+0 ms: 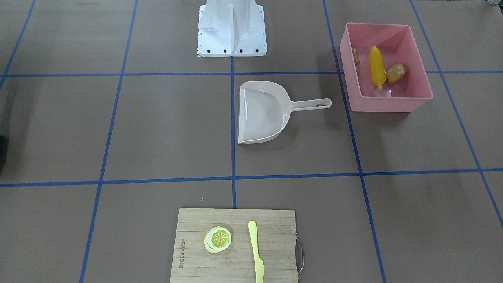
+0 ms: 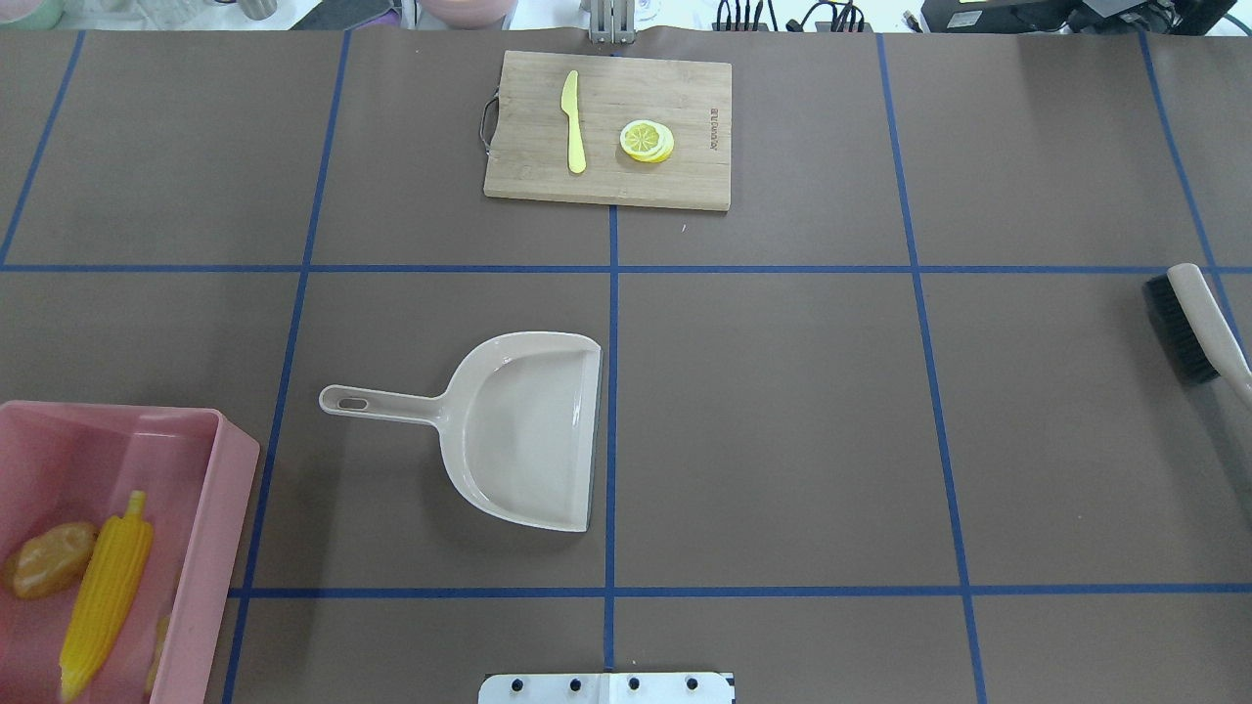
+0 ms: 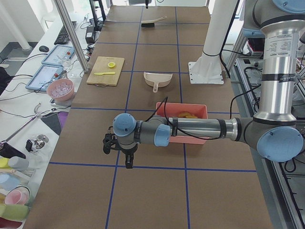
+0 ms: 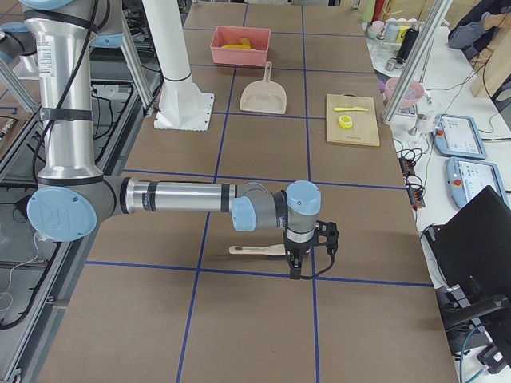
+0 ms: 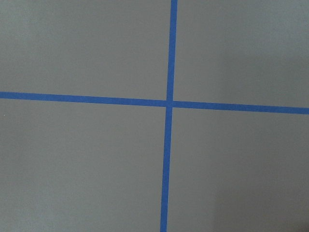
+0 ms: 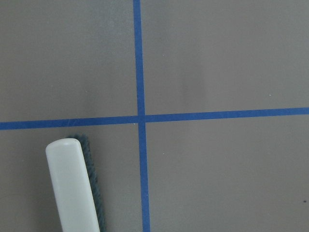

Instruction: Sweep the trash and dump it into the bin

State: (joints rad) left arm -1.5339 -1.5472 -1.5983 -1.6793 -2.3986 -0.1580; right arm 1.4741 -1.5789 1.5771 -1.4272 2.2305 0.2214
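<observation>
The trash lies in the bin, well apart from left claw and right claw (opening of either: cannot tell).

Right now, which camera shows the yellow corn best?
The front-facing view: the whole corn cob lies in plain sight inside the pink bin. The overhead view shows it too, but at the picture's corner, bin cut off. Both side views show only a small yellow patch. The wrist views miss it.

Table: passages and obstructions
Beige dustpan mid-table; tall-walled pink bin at robot's left; cutting board far side; brush at right. All well apart, bare table between.
</observation>
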